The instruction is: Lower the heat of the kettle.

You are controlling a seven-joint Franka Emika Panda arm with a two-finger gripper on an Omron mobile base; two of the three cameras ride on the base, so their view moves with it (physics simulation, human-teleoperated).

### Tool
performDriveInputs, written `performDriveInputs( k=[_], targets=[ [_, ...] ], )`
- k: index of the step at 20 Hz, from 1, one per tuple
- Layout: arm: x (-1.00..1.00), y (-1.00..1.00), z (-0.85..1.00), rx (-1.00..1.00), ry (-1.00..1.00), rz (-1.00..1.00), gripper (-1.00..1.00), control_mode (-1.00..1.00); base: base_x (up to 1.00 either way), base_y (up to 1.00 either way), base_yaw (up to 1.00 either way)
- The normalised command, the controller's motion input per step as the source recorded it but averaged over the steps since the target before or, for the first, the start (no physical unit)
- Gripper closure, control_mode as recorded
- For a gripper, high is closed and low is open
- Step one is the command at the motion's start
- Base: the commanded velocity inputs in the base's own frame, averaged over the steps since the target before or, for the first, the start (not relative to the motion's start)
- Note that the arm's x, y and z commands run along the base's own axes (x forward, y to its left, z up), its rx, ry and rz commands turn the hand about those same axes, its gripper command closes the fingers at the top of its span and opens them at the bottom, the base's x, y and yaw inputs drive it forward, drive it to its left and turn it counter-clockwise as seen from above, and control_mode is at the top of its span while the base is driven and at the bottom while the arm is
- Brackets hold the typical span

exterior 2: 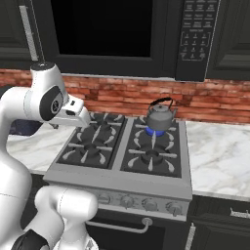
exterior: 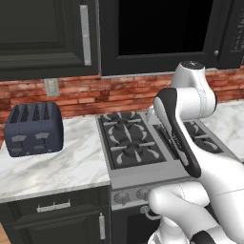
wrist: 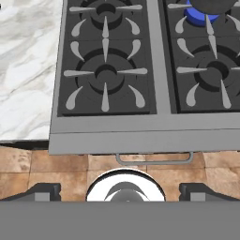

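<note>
**Kettle on a lit rear burner, knobs not yet reached**

At the upper right of the right base view, the kettle [exterior 2: 160,116] stands on the stove's back right burner, with a blue flame [exterior 2: 156,131] showing under its base. The same blue ring sits at the top right edge of the hand view, where the kettle's dark underside is cut off by the frame.

Lower in the right base view, a row of knobs [exterior 2: 128,200] runs along the stove's front panel, above the oven door handle [exterior 2: 119,226]. The arm's hand is at the left centre of that frame, above the stove's left burners and well apart from both the kettle and the knobs. In the hand view the gripper [wrist: 120,192] looks straight down over the stove's front edge; its two dark fingertips [wrist: 41,191] stand wide apart at the bottom corners with nothing between them, so it reads as released and empty.

The step in hand looks like the approach: nothing has been touched, and the flame appears to burn at full. The next move, as I judge it, calls for bringing the hand down and forward to the front panel, picking out the knob that governs the back right burner, and closing on it to turn it part way. Which knob that is cannot be told from these frames; the wrong choice would leave the kettle's heat unchanged.
</note>
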Motion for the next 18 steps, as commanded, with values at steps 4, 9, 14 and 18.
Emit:
performDriveInputs(
  k=[4,9,14,18],
  targets=[
    [0.00,0.00,0.00,0.00,0.00,0.00,-1.00,1.00,0.01,0.00,0.00],
    [0.00,0.00,0.00,0.00,0.00,0.00,-1.00,-1.00,0.00,0.00,0.00],
    [-0.08,-0.26,-0.17,0.06,-0.02,0.00,-1.00,-1.00,0.00,0.00,0.00],
    [-0.49,-0.76,-0.44,0.17,-0.09,-0.07,-1.00,-1.00,0.00,0.00,0.00]
  ],
)
